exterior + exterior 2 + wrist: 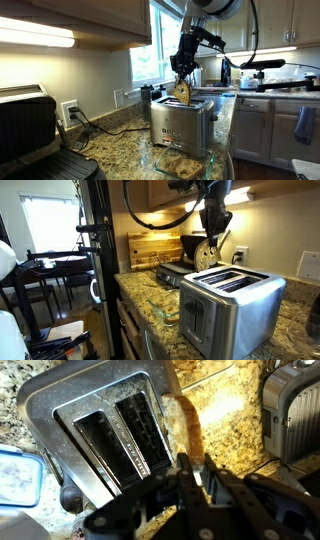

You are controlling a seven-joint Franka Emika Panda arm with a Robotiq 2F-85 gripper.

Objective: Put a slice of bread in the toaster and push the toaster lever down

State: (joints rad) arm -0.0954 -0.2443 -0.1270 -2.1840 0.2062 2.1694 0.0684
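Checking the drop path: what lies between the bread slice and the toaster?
Nothing: in an exterior view the slice of bread hangs just above the toaster, no object between.

You're working in a home kitchen. A speckled granite countertop (120,140) runs along the wall, with wooden upper cabinets (70,15) above it and a strip light (35,37) glowing beneath them. You also have pale lower cabinets (255,125) with a blue towel (305,122) hanging in front of them. Small appliances sit on the counter: a stainless toaster (183,122) and a black grill press (30,125), near a wall outlet (70,110). A window (150,50) lets in daylight, a wooden cutting board (152,250) leans against the backsplash, and beyond the counter you can see a dining table (55,260) with chairs
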